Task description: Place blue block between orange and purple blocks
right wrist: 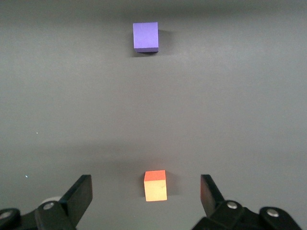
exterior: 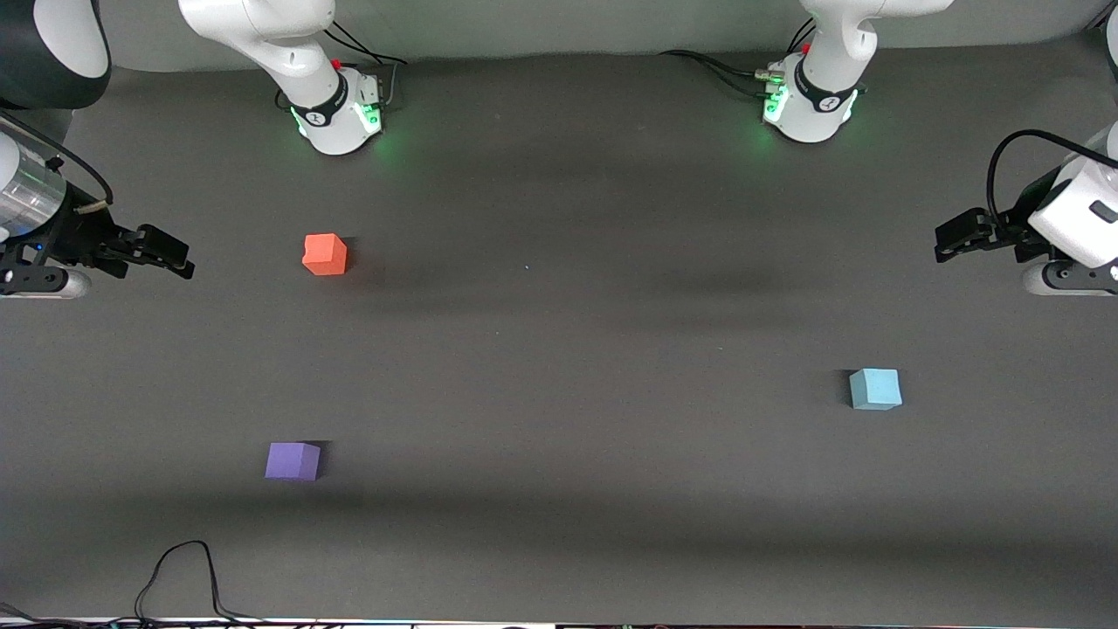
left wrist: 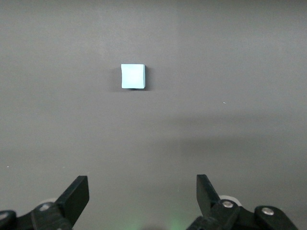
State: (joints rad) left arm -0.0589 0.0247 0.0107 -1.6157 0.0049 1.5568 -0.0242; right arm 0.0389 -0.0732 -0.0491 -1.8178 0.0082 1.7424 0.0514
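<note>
Both our left gripper [exterior: 948, 243] and right gripper [exterior: 179, 255] hung spread and empty, blue block [exterior: 874, 389] untouched, well apart from orange [exterior: 325, 254] and purple [exterior: 293, 461].

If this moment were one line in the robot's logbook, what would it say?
stage: not started | light blue foam cube: untouched, left arm's end | left end effector: open | right end effector: open | both arms waiting

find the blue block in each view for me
Front view: the blue block lies alone on the table toward the left arm's end.
Left wrist view: the block sits on bare table, apart from the open left gripper.
Right wrist view: not in it.
Shared landmark: the dark table.
</note>
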